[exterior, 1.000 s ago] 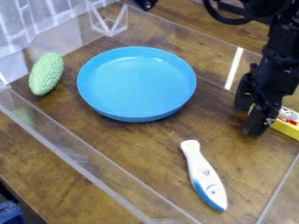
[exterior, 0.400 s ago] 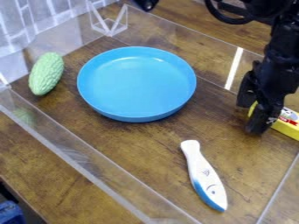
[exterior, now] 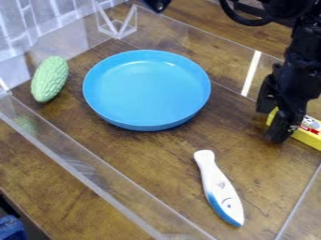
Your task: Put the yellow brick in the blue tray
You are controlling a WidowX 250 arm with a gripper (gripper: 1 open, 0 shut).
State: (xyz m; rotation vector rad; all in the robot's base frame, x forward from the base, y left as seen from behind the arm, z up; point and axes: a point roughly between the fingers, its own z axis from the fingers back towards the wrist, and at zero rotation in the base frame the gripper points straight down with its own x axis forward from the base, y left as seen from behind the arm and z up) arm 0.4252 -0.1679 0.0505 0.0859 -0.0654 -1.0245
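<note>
Gripper [exterior: 286,122]: black, pointing down at the right edge of the wooden table [exterior: 113,187], jaws spread wide, straddling one end of the yellow brick [exterior: 309,133]; no closed grip visible. Yellow brick: flat on the table, partly hidden under the fingers, extending to the gripper's right. Blue tray [exterior: 146,88]: well to the gripper's left, holding nothing. White-and-blue handheld tool [exterior: 219,187]: nearer the camera, below-left of the gripper. Green bumpy vegetable [exterior: 49,78]: farthest left, beyond the tray.
</note>
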